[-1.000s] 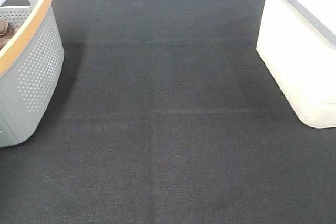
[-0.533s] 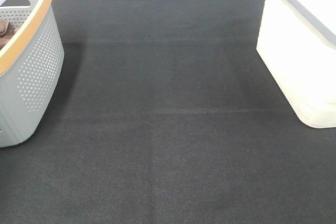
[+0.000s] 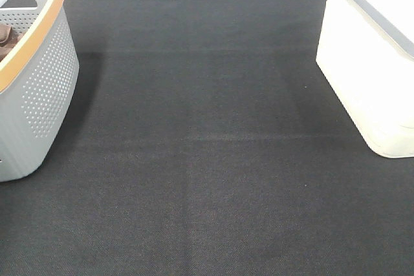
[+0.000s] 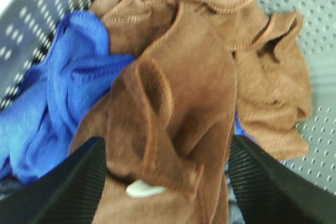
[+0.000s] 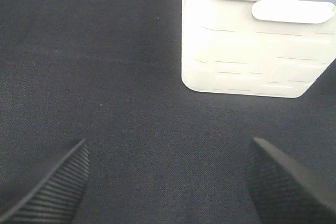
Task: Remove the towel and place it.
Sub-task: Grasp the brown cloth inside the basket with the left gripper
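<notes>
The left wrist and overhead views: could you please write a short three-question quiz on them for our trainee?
1. Multiple choice: in the grey basket, which cloth lies beside the brown towel? A blue, B green, C white.
2. True or false: the right gripper holds the towel.
3. Short answer: what colour is the bin at the right edge of the black mat?
Key: 1 A, the blue cloth; 2 false, it is open above the mat; 3 white.

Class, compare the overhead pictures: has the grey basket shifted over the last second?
No. The grey basket keeps its place on the dark mat, equally far from the white bin.
</notes>
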Robot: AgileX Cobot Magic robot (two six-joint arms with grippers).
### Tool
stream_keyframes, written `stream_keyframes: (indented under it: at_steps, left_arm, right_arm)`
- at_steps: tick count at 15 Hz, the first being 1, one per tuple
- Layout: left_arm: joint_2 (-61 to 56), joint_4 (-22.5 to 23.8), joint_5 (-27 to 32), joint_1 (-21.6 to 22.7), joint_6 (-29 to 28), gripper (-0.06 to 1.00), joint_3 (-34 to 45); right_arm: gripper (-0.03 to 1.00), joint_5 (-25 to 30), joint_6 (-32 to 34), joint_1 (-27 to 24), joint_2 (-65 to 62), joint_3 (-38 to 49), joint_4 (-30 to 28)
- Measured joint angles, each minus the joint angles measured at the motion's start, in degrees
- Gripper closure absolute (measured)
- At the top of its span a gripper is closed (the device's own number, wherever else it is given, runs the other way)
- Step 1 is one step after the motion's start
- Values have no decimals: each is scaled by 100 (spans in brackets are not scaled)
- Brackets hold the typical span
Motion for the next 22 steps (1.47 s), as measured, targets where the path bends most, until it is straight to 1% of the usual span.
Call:
stream_keyframes:
  at_steps: [2, 4, 5, 6, 7, 8, 10, 11, 14, 16, 18, 22]
  left_arm:
    - [69, 0, -120, 0, 0, 36, -6]
    - [166, 0, -160, 0, 6, 45, -11]
    - [178, 0, -166, 0, 6, 47, -11]
    - [178, 0, -189, 0, 29, 57, -11]
    - [178, 0, -189, 0, 29, 57, -11]
    - [178, 0, -252, 0, 103, 67, -11]
    - [178, -29, -275, 0, 292, 92, -17]
    - [178, -40, -281, 0, 378, 94, -17]
    - [172, -40, -246, 0, 487, 94, -17]
    - [34, -40, -80, 0, 825, 94, -17]
    - [-321, -40, 63, 0, 1134, 94, -17]
    - [-1215, -40, 115, 0, 1570, 94, -17]
  right_arm:
    - [20, 0, 0, 0, 0, 0, 0]
    - [20, 0, 0, 0, 0, 0, 0]
    - [20, 0, 0, 0, 0, 0, 0]
    - [20, 0, 0, 0, 0, 0, 0]
    - [20, 0, 0, 0, 0, 0, 0]
    - [20, 0, 0, 0, 0, 0, 6]
    - [20, 0, 0, 0, 0, 0, 11]
    - [20, 0, 0, 0, 0, 0, 11]
    - [20, 0, 0, 0, 0, 0, 11]
    - [20, 0, 0, 0, 0, 0, 17]
    - [20, 0, 0, 0, 0, 0, 17]
    - [20, 0, 0, 0, 0, 0, 17]
